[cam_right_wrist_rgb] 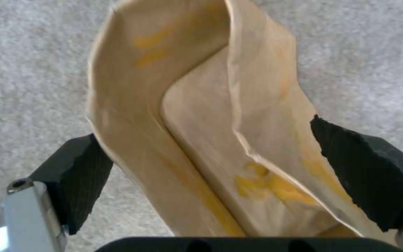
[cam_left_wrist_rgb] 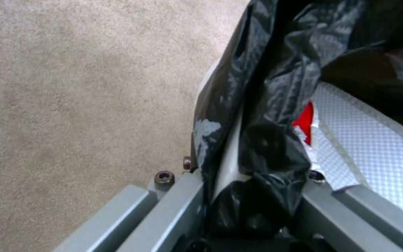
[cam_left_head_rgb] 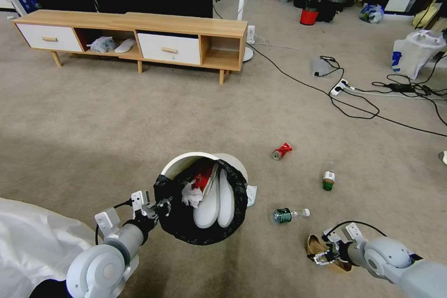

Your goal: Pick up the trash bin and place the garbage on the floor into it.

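A room laid with greyish-beige short-pile carpet (cam_left_head_rgb: 116, 116), a low wooden cabinet (cam_left_head_rgb: 139, 39) at the far side and black cables (cam_left_head_rgb: 354, 102) trailing across on the right. Near the robot we see the trash bin (cam_left_head_rgb: 186, 160), a small round white plastic tub lined with a loose black bag (cam_left_head_rgb: 172, 223), tilted toward the camera and already holding white soles, a crumpled tissue and a red-and-white wrapper. The left gripper (cam_left_head_rgb: 160, 206) is clamped on the bin's left rim; its wrist view shows the thin white wall and folded liner (cam_left_wrist_rgb: 257, 147) pinched between the grey fingers (cam_left_wrist_rgb: 173, 210). We judge the bin light and fairly stiff, though the glossy liner may slide under the grip, so the rim is the sensible hold. The right gripper (cam_left_head_rgb: 321, 257) straddles a brown paper carton (cam_left_head_rgb: 319, 247) lying on the carpet; its ribbed black pads (cam_right_wrist_rgb: 78, 175) stand wide apart on either side of the carton (cam_right_wrist_rgb: 201, 140), at or just off its walls, not yet squeezing. The carton looks thin, creased and easily crushed, best taken across its open walls with light pressure. Scattered beyond are a crushed red can (cam_left_head_rgb: 281, 150), a small green-capped bottle (cam_left_head_rgb: 328, 179) and a clear bottle with a green label (cam_left_head_rgb: 288, 214): smooth and round, so likely to roll.
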{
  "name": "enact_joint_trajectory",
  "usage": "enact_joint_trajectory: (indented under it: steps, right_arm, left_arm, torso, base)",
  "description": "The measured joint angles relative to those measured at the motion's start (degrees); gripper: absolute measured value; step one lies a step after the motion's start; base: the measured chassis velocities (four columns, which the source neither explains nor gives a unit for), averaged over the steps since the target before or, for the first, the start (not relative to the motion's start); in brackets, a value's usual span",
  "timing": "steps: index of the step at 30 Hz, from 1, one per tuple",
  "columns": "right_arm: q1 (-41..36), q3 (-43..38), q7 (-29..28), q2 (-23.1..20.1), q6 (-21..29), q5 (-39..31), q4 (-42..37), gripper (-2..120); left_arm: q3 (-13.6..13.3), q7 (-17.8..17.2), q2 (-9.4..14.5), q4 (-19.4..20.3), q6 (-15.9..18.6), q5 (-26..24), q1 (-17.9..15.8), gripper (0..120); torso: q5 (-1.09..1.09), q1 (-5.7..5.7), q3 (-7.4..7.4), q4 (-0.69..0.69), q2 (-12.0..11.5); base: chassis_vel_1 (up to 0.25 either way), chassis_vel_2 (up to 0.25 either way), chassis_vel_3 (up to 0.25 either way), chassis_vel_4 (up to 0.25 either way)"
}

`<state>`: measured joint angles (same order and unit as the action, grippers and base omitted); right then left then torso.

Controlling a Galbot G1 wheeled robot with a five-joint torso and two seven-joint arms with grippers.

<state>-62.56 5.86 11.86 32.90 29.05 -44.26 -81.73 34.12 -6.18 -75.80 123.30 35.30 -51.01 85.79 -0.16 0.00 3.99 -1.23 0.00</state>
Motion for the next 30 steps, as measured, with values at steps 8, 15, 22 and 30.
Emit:
enact_joint_trajectory:
  steps: [8, 15, 22, 30]
  right_arm:
    - [-0.79, -1.37, -0.17, -0.27, -0.2, 1.43, 0.48, 100]
    - [-1.14, -1.72, -1.21, -0.1, -0.56, 2.74, 0.79, 98]
    - [-0.77, -1.47, -1.87, 0.15, -1.34, 3.44, 0.87, 75]
    - [-0.6, -1.31, -2.39, 0.24, -1.62, 3.01, 0.63, 51]
  left_arm:
    - [-0.18, -0.01, -0.4, 0.41, 0.0, 0.46, 0.33, 0]
    - [-0.35, -0.02, -0.76, 0.63, -0.06, 0.85, 0.54, 0]
    - [-0.38, 0.01, -1.12, 0.99, -0.1, 1.24, 0.85, 0]
    - [-0.45, 0.12, -1.56, 1.2, -0.12, 1.65, 1.03, 0]
  torso:
    - [0.0, 0.0, 0.0, 0.0, 0.0]
    - [0.01, 0.0, 0.0, 0.0, 0.0]
    - [0.0, 0.0, 0.0, 0.0, 0.0]
    - [0.0, 0.0, 0.0, 0.01, 0.0]
  base:
    - [0.0, 0.0, 0.0, 0.0]
    - [0.0, 0.0, 0.0, 0.0]
    - [0.0, 0.0, 0.0, 0.0]
    - [0.0, 0.0, 0.0, 0.0]
